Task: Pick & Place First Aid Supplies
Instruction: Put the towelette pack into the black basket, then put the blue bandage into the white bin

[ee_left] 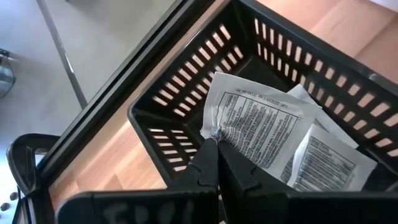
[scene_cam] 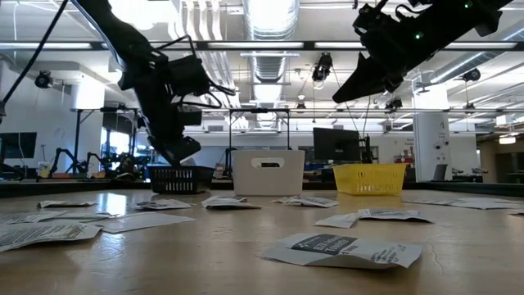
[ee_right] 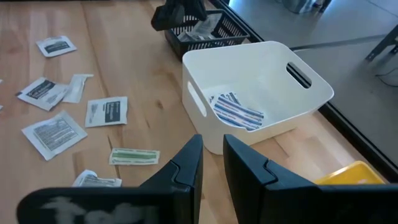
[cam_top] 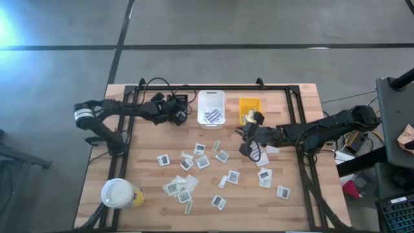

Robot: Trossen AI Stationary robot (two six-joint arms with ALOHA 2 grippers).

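My left gripper (ee_left: 214,155) is shut on a white printed packet (ee_left: 261,121) over the black slatted bin (ee_left: 186,118), which stands at the table's far side (cam_top: 181,103). Another printed packet (ee_left: 326,165) lies in that bin. My right gripper (ee_right: 212,162) hovers narrowly open above the table (cam_top: 246,137), just near-right of the white bin (ee_right: 261,81), with nothing between its fingers. Blue-striped packets (ee_right: 236,112) lie on the white bin's floor. Many more packets (cam_top: 200,162) lie flat across the middle of the table. My left gripper pinches the white packet by one corner (ee_left: 216,132) between its two fingertips. The fingers slant down into the black bin from its left. The packet spreads away from the fingertips over the other packet in the bin; whether it rests on that one, I cannot tell.
A yellow bin (cam_top: 250,109) stands right of the white one. A white-lidded cup (cam_top: 118,193) stands at the near left corner. A black frame rail (cam_top: 213,87) runs along the far edge. A pale green strip (ee_right: 134,155) and printed squares (ee_right: 106,112) lie near the white bin.
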